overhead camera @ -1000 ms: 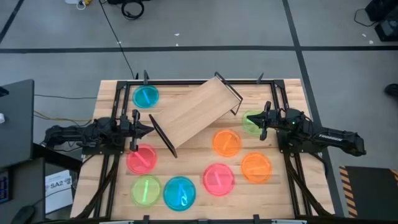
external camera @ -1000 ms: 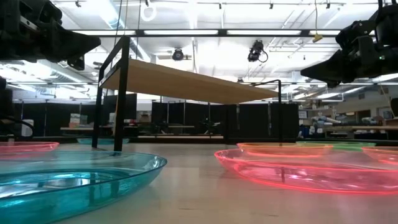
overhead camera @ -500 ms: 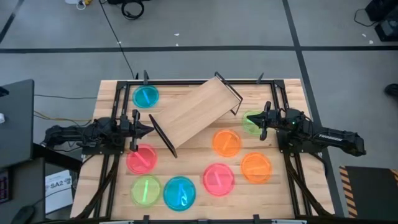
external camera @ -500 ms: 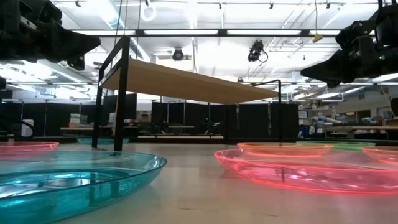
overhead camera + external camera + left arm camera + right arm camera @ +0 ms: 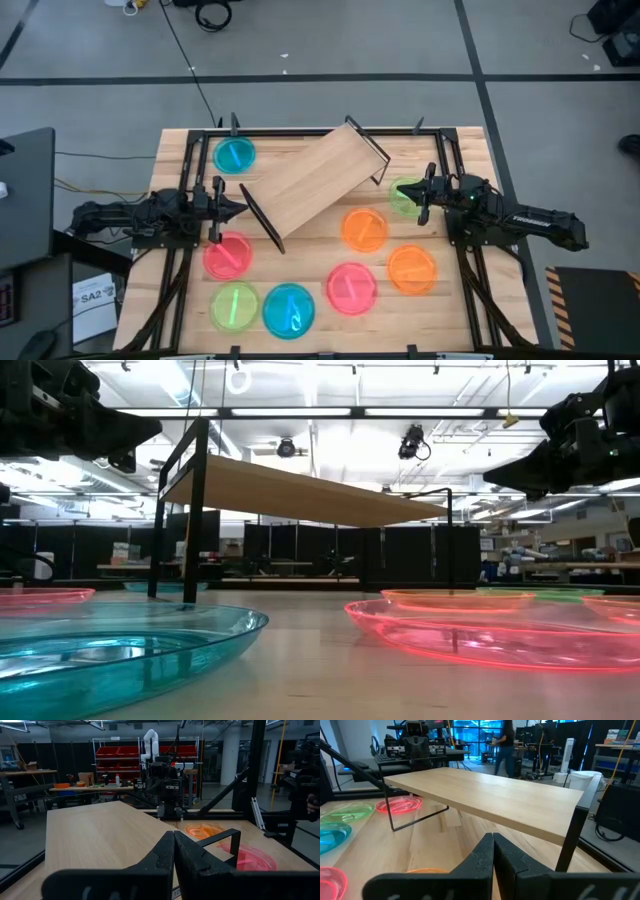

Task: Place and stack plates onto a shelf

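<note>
Nothing is stacked on the light wooden wire-legged shelf [image 5: 313,186] yet; translucent plastic plates [image 5: 348,287] are spread around it, left gripper [image 5: 243,205] and right gripper [image 5: 412,197] clamped empty.

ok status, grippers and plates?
Left gripper and right gripper shut, empty, flanking the shelf. Shelf bare. Plates all on the table. Nothing in the way.

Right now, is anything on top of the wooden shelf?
No. The shelf has a bare top in the high view; all the plates lie on the table. From above, the board hides whatever is under it.
</note>
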